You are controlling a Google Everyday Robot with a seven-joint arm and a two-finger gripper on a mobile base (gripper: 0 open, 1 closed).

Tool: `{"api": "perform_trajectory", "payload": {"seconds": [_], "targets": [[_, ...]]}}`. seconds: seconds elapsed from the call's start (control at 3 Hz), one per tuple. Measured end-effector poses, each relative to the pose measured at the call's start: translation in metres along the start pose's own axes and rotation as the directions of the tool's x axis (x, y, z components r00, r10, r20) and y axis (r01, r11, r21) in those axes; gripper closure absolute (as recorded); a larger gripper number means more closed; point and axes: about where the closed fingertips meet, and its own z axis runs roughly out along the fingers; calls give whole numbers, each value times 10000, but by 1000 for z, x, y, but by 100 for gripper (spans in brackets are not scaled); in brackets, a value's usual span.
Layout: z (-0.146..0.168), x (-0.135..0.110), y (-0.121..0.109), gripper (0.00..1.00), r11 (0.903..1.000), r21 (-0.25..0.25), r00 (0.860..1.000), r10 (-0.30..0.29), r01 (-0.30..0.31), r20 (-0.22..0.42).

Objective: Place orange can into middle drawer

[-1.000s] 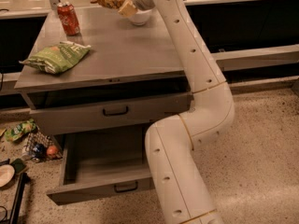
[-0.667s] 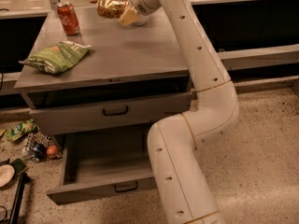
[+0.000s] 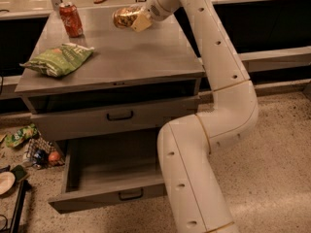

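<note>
My gripper (image 3: 135,19) is opening around the orange can (image 3: 125,16), a shiny golden can on its side in the air above the back of the cabinet top (image 3: 126,57). The middle drawer (image 3: 87,121), grey with a small black handle (image 3: 120,115), is pushed in under a dark open slot. The lowest drawer (image 3: 109,171) is pulled out, and nothing shows in the part of it not hidden by my arm.
A red cola can (image 3: 71,19) stands at the back left of the cabinet top, and a green chip bag (image 3: 58,58) lies at the left front. My white arm (image 3: 218,110) curves down to the right of the cabinet. Litter (image 3: 29,144) lies on the floor at left.
My gripper has carried the orange can away from the back edge, forward and lower over the cabinet top. The view has not shifted.
</note>
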Motion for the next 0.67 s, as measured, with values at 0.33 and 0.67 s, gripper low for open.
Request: {"api": "perform_trajectory", "payload": {"seconds": [0.33, 0.67], "targets": [[0, 8, 5, 2, 9979, -271, 9978, 573, -583, -343], [-1, 5, -2, 0, 9986, 14, 9976, 531, -531, -448]]}}
